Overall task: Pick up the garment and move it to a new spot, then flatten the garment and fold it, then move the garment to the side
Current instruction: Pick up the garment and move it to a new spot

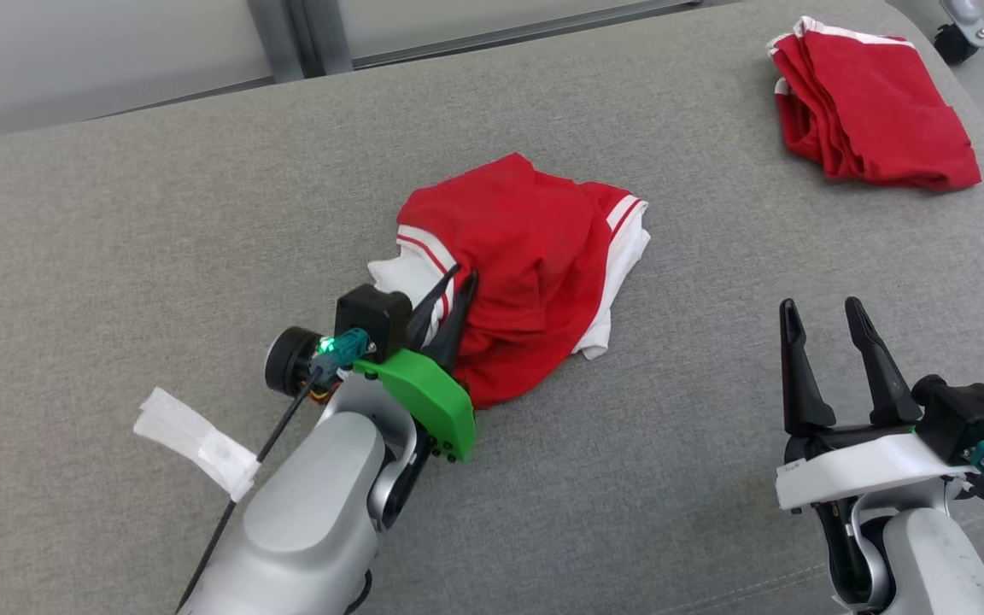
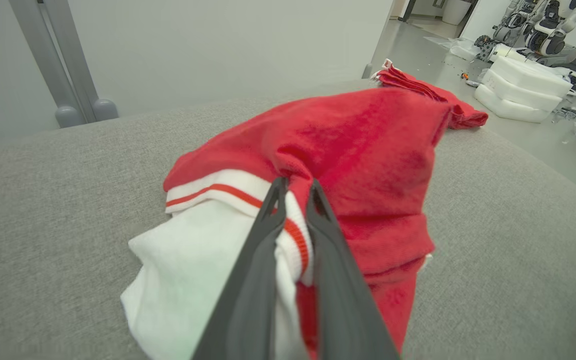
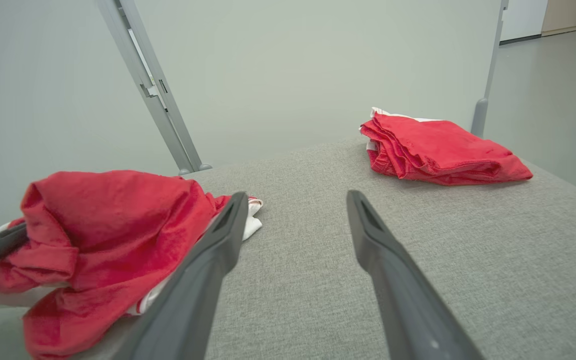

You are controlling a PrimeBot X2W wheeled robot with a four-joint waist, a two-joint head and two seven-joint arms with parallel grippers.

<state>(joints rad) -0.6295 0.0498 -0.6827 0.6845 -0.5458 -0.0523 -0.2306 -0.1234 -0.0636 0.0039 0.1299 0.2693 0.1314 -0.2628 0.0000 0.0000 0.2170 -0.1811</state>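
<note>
We are grasping the garment [image 1: 535,248] at the cushion's [image 1: 116,213] middle with our left gripper [image 1: 464,273]; our right gripper [image 1: 821,303] is hovering released.

The head camera is looking down at the grey fabric surface [image 1: 116,213], with the crumpled red and white cloth garment [image 1: 526,248] lying near the middle of its picture. The left wrist camera is sitting very close to that garment, looking low across it toward the folded red cloth pile [image 2: 460,114] behind it. The right wrist camera is sitting low and farther from the garment, which is showing at its left. All three views are sharing the garment and the pile.
</note>
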